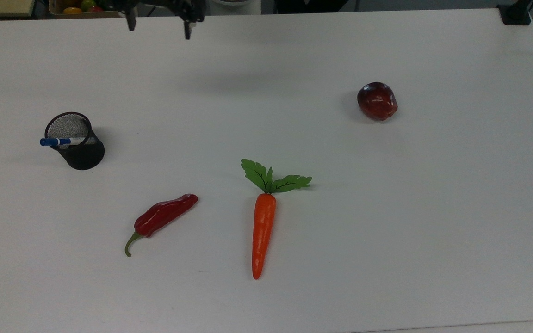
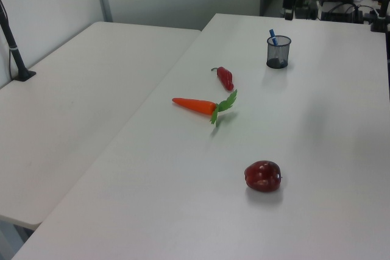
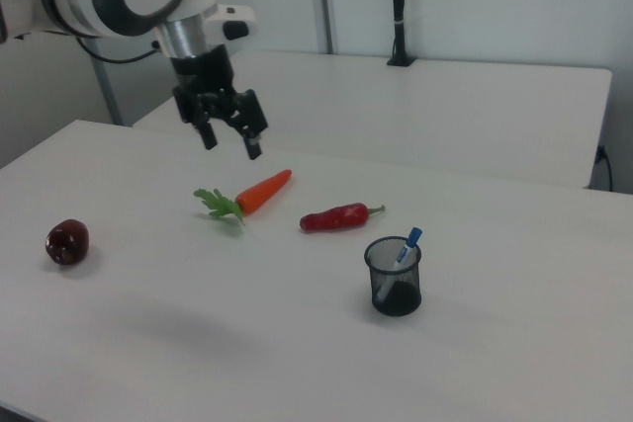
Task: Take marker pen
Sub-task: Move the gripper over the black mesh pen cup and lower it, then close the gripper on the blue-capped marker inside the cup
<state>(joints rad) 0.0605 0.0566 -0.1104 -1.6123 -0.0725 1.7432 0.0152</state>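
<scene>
so nearest in the top view there's the carrot [image 1: 263, 231] and the red pepper [image 1: 164, 216] lying on the white tabletop [image 1: 433, 208], side by side but apart. further back, toward the top view's left, the marker pen [image 1: 62, 141] leans inside the black mesh cup [image 1: 77, 143], blue cap sticking out over the rim. the apple [image 1: 377, 101] sits well off toward the top view's right. way at the far edge the hand [image 1: 158, 27] hangs in the air, fingers spread open, holding nothing.
</scene>
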